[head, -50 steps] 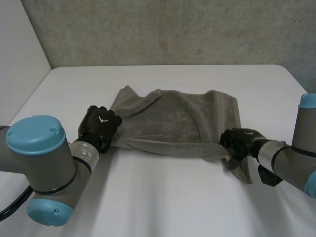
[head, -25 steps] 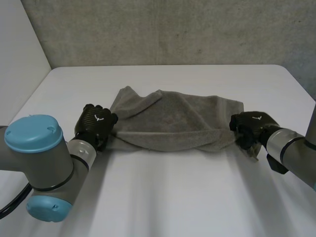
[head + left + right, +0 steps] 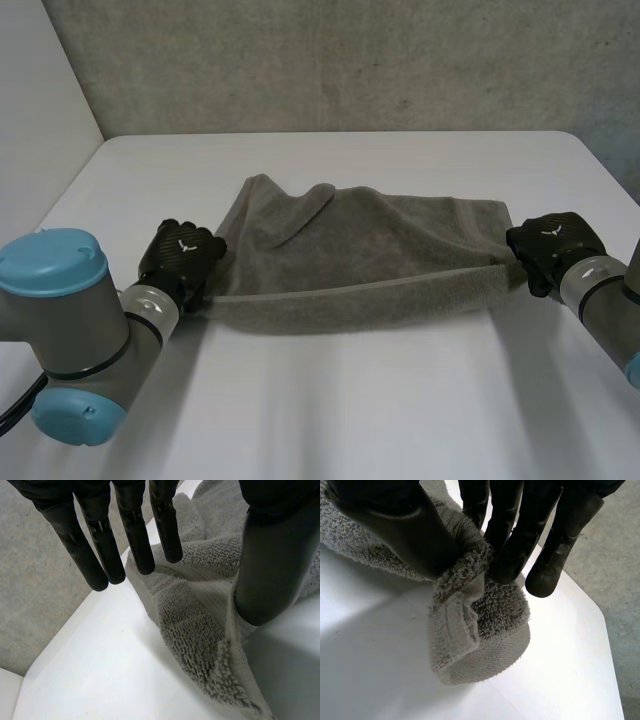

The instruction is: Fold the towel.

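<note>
your left hand has straight fingers with the thumb set opposite them, and the near left corner of the grey towel runs between the two; it looks pinched there, though from the wrist view i can't be sure how firmly. your right hand is closed tight, thumb against fingers, on the near right corner, with a small wad of cloth hanging under the pinch. between the hands the towel's near edge is stretched in a straight line just above the white table, while its far side lies rumpled on the table, with a flap turned over near the left end. the risk: if the left pinch is shallow, pulling wider could slide that corner free and drop the edge; the turned flap could get folded in crooked.
</note>
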Action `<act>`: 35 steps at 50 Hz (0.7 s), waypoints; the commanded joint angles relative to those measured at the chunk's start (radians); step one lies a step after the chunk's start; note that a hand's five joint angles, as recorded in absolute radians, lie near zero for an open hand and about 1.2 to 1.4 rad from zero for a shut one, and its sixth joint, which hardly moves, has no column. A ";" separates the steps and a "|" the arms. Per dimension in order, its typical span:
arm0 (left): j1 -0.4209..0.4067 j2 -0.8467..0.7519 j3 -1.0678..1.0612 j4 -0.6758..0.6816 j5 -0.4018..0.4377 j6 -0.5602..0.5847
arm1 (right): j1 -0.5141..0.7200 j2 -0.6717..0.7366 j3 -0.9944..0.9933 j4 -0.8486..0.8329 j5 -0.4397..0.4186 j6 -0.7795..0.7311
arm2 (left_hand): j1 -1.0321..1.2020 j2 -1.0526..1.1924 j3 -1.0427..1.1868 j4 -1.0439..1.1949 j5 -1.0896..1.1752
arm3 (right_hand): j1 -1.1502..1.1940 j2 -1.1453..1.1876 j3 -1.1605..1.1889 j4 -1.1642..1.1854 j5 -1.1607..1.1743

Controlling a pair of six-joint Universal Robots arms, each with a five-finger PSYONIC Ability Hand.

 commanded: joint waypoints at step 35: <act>0.061 0.375 0.145 -0.146 -0.005 -0.051 | -0.012 -0.364 -0.143 0.067 -0.079 -0.026 | 0.697 0.698 0.706 0.692 0.535 | 0.066 0.089 0.052 0.052 0.068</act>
